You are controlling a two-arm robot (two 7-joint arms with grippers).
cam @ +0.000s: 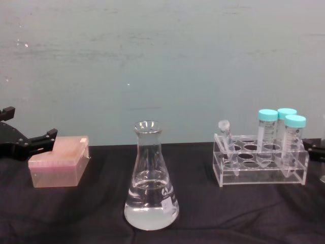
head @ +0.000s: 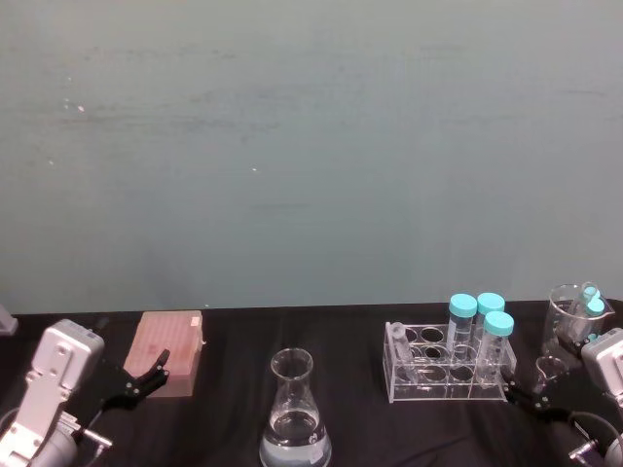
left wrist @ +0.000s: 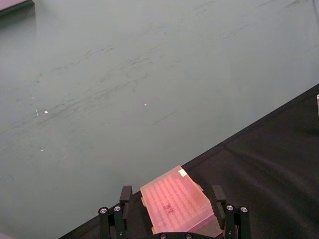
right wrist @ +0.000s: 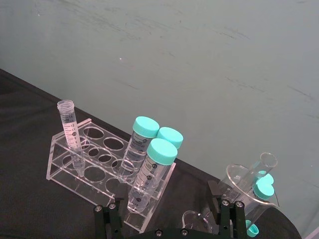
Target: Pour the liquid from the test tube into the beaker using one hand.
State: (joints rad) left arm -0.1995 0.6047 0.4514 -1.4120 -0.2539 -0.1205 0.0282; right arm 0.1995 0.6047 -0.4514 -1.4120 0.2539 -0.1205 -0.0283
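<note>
A black counter (head: 360, 428) runs along a plain grey-green wall (head: 311, 146). The left arm sits low at the robot's left. Its left gripper (head: 148, 376) is spread wide and empty, its tips close by the near left corner of a pink box (cam: 56, 165); I cannot tell whether they touch it. The right arm sits low at the robot's right. The right gripper (head: 533, 397) is also spread wide with nothing held, just to the right of the rack's near right corner.

The beaker (cam: 151, 183), a cone-shaped glass with a narrow neck and flared rim, stands upright near the middle of the counter's front, well apart from both grippers. Clear liquid (cam: 151, 206) fills its lower part, and a small white label sits near its base.

To its right and further back is a clear plastic rack (cam: 261, 175). At the far right a wide glass jar (right wrist: 244, 186) holds a few tubes leaning inside it, and a small empty glass (head: 550, 368) stands just in front of it.

Three tall tubes with turquoise caps (right wrist: 160, 152) stand together at the rack's right end. The test tube (right wrist: 70, 137) stands alone in a hole at the rack's left end, slightly tilted, its top above the rack. Whether it holds any liquid cannot be told.
</note>
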